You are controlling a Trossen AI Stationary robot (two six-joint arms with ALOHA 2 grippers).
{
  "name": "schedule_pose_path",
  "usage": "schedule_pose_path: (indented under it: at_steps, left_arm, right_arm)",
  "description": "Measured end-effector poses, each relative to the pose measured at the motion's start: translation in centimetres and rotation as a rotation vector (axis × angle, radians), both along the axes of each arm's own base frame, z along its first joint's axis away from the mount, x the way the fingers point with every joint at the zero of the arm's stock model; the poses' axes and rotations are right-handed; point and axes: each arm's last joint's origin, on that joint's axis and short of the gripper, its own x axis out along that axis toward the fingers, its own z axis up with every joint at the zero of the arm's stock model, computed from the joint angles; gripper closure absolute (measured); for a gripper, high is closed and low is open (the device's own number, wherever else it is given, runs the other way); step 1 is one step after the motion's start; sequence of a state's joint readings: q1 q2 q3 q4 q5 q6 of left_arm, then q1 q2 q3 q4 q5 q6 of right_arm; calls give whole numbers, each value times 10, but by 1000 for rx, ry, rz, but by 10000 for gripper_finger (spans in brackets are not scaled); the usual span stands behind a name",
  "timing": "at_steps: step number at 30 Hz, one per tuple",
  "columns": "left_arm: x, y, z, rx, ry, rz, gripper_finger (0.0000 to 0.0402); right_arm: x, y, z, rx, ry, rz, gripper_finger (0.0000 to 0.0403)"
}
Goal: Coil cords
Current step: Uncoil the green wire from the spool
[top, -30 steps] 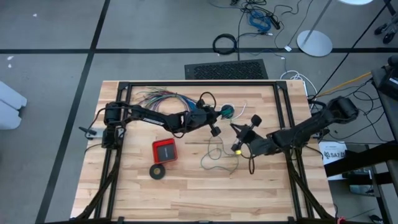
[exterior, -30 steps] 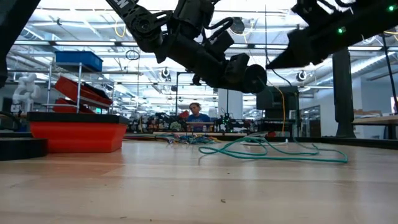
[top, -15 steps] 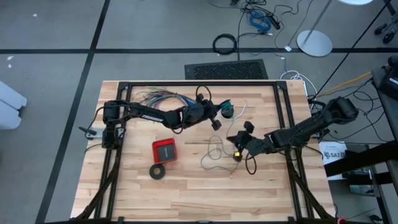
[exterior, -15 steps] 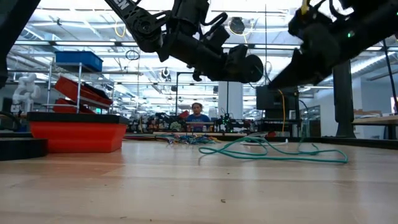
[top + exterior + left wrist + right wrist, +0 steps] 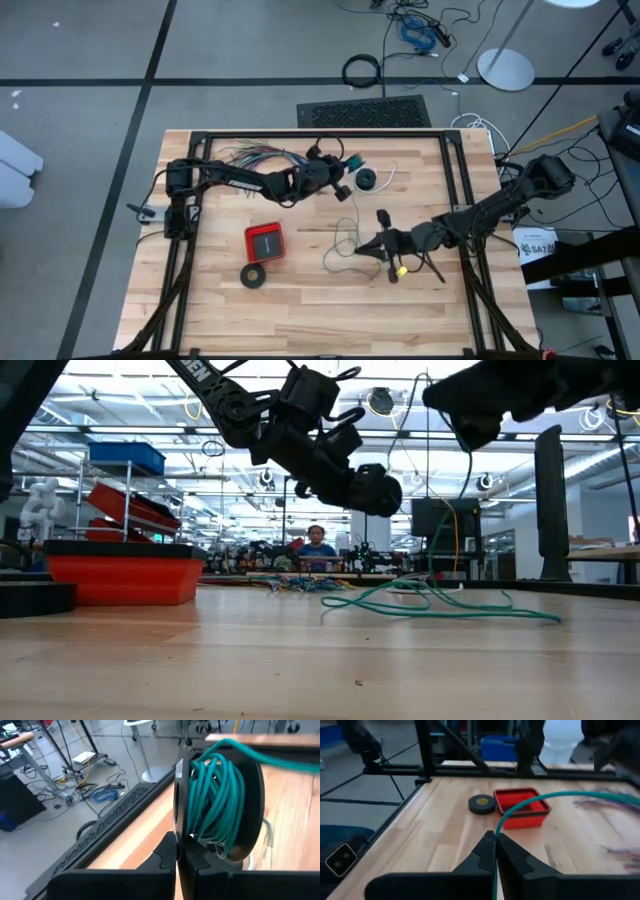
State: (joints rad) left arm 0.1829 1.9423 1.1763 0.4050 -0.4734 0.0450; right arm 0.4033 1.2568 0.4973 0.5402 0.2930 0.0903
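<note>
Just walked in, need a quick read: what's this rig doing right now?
It's coiling cord. The left gripper, shut, holds a black spool wound with teal-green wire near the table's far edge. The right gripper, mid-table, is shut on the wire's loose run, and slack still lies in loops on the wooden table. A red tray and black tape ring sit untouched.

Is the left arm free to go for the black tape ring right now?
Probably not. The left gripper is shut on the spool of teal wire at the table's far side. The black tape ring lies in the open near the red tray, but that gripper is occupied.
</note>
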Motion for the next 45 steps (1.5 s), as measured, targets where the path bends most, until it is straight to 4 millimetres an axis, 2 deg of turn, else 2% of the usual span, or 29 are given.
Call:
schedule_pose_path:
  at_steps: [4, 9, 15, 22, 26, 30, 35, 39, 42, 45]
  left_arm:
    - [-1, -6, -4, 13, 54, -16, 402]
    - [-2, -10, -8, 12, 106, -28, 402]
    - [-2, -12, -4, 25, 104, -38, 402]
    - [-9, -14, 27, 31, 9, -72, 401]
    - [-15, -16, 50, 27, -62, -103, 402]
    - [-20, -18, 65, 28, -101, -121, 402]
    - [-26, -20, 77, 29, -116, -131, 402]
    - [-27, -23, 74, 21, -80, -138, 402]
    - [-27, -25, 73, 17, -62, -142, 402]
    - [-27, -27, 73, 16, -60, -148, 402]
  right_arm:
    - [-4, 0, 8, -63, -52, -70, 403]
    - [-17, -1, 20, -147, -78, -242, 403]
    - [-37, -13, 17, -117, 57, -385, 403]
    - [-53, -25, 1, 48, 290, -381, 403]
    - [-58, -28, -7, 69, 368, -419, 397]
    - [-62, -31, -11, 47, 398, -488, 363]
    - [-69, -35, -17, 33, 463, -550, 271]
    - [-78, -40, -23, 53, 535, -634, 207]
    - [-85, -45, -28, 82, 586, -709, 187]
    - [-87, -47, -29, 96, 598, -744, 186]
